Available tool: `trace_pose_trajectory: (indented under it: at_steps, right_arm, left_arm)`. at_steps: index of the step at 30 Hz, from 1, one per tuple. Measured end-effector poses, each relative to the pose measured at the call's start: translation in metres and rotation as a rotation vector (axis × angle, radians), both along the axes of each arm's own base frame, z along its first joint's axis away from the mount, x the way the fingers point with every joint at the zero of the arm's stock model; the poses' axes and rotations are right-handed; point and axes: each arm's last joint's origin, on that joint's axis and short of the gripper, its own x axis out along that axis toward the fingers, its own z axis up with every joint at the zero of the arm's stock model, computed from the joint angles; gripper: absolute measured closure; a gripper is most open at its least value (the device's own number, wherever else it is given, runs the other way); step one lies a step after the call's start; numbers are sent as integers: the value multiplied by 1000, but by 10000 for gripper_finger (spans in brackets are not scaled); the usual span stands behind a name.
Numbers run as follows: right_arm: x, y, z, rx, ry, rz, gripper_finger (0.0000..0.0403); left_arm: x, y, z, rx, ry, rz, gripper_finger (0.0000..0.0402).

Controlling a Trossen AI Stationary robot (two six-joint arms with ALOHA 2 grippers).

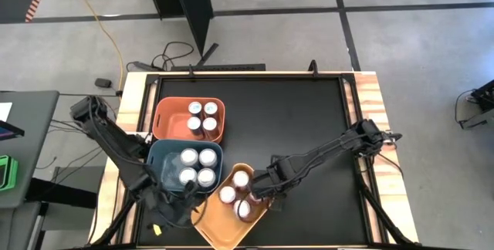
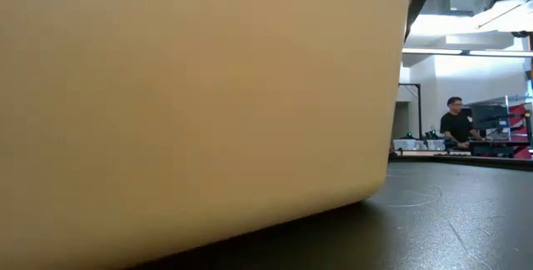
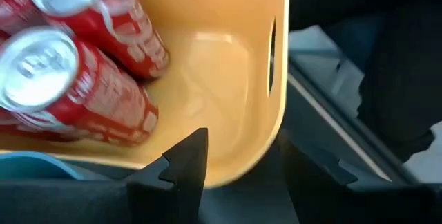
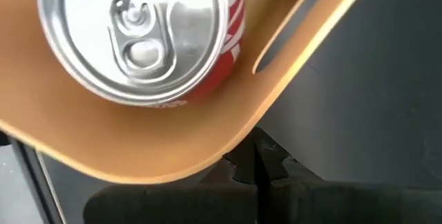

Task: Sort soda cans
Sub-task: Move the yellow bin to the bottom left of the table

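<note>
From above, the soda cans are all binned already: four in the orange bin point(image 1: 166, 123), four in the blue bin point(image 1: 164, 161), and three red ones in the yellow bin point(image 1: 224, 227) sitting crooked at the table's front edge. The left gripper point(image 1: 181, 204) is right at that bin's near corner and the right gripper point(image 1: 261, 190) is at its far rim, so any shove from either arm looks like it could slide or tip the bin toward the edge. Low view is pretty much just the yellow bin's wall point(image 2: 191, 103) with a person point(image 2: 456, 124) way off in the room, no help there. Left wrist view shows its fingers point(image 3: 183, 172) partly apart straddling the yellow rim, nothing clamped, red cans point(image 3: 76, 86) leaning inside; closing crooked could yank the bin. Right wrist view shows shut fingers point(image 4: 245, 172) holding nothing, just outside the rim beside a red can point(image 4: 138, 30); dragging sideways might catch the handle slot.
</note>
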Motion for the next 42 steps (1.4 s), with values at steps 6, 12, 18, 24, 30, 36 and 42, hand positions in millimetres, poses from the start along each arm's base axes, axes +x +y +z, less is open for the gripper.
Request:
trace_pose_trajectory:
  at_steps: [6,12,18,24,30,36,42]
  right_arm:
    - [2,11,1,28,-62,27,403]
    - [4,24,3,55,-130,74,403]
    - [8,29,5,78,-200,103,403]
    - [14,32,8,91,-264,133,403]
    - [18,31,9,99,-305,150,403]
    - [21,28,10,100,-314,135,403]
    - [21,26,10,98,-313,129,403]
  left_arm:
    - [-16,6,25,-74,-62,-28,231]
    - [-27,7,36,-123,-80,-50,232]
    - [-30,5,36,-119,-90,-48,233]
    - [-30,5,36,-147,-73,-15,233]
    - [-29,2,34,-161,-64,-5,233]
    - [-31,-6,43,-250,-114,-54,233]
    - [-37,-27,30,-182,-120,-201,233]
